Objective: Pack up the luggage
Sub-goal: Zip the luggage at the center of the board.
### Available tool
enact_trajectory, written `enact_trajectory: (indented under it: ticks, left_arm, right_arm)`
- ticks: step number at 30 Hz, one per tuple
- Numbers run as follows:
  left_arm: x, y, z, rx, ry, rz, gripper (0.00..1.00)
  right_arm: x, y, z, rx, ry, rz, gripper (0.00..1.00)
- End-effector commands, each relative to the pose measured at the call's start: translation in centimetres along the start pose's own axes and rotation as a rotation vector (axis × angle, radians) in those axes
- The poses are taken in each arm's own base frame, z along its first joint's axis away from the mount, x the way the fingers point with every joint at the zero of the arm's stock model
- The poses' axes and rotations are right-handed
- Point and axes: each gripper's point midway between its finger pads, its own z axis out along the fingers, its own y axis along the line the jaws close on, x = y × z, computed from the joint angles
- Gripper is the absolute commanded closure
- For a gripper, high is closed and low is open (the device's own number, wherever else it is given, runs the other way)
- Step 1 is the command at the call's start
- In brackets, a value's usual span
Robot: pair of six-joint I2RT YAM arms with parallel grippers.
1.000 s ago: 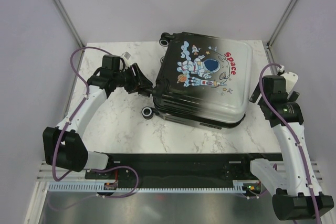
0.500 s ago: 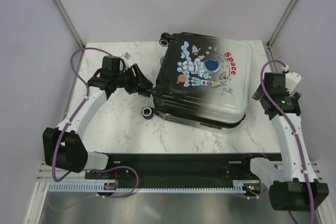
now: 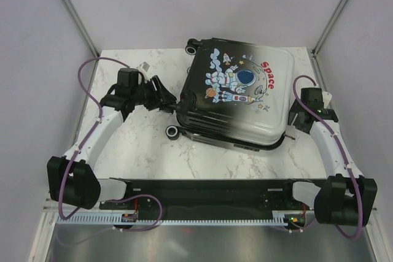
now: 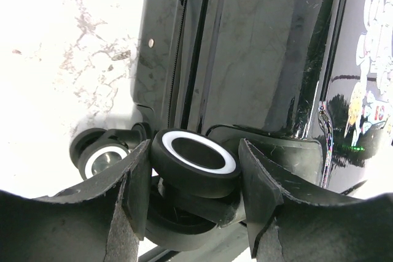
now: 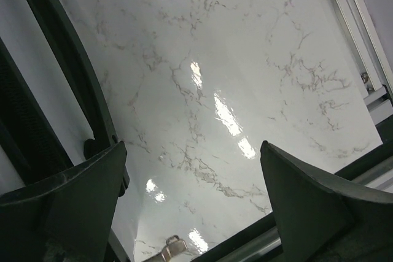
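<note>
The luggage (image 3: 236, 99) lies closed and flat on the marble table (image 3: 141, 145), long axis running across between the arms, with the left gripper (image 3: 167, 97) pinching a wheel (image 4: 195, 161) at its left end and the right gripper (image 5: 193, 148) spread wide just beside its right edge.

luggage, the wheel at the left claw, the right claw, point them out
luggage (image 3: 245, 105): top external view, middle of the printed shell
wheel (image 4: 184, 169): left wrist view, its black tyre
right claw (image 5: 190, 154): right wrist view, gap between its fingertips
</note>
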Motion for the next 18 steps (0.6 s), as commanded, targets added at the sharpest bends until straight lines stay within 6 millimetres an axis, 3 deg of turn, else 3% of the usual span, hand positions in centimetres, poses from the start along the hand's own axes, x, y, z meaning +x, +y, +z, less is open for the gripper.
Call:
enact_trajectory:
  ticks: [1,5,12,18]
  left_arm:
    - [2.0,-1.9,-2.1,0.066,0.045,0.019,0.98]
    - [2.1,-1.5,-2.7,0.043,0.021,0.008,0.98]
    - [2.8,-0.7,-3.8,0.017,-0.020,-0.034,0.98]
    - [1.7,0.5,-5.0,-0.035,-0.085,-0.040,0.98]
  right_arm:
    - [0.3,5.8,-0.4,-0.232,0.018,-0.052,0.02]
    - [1.0,10.0,-1.3,-0.327,0.002,-0.104,0.02]
    - [2.2,15.3,-2.6,-0.420,0.016,-0.161,0.02]
    - [2.7,19.9,-4.5,-0.508,0.007,-0.208,0.03]
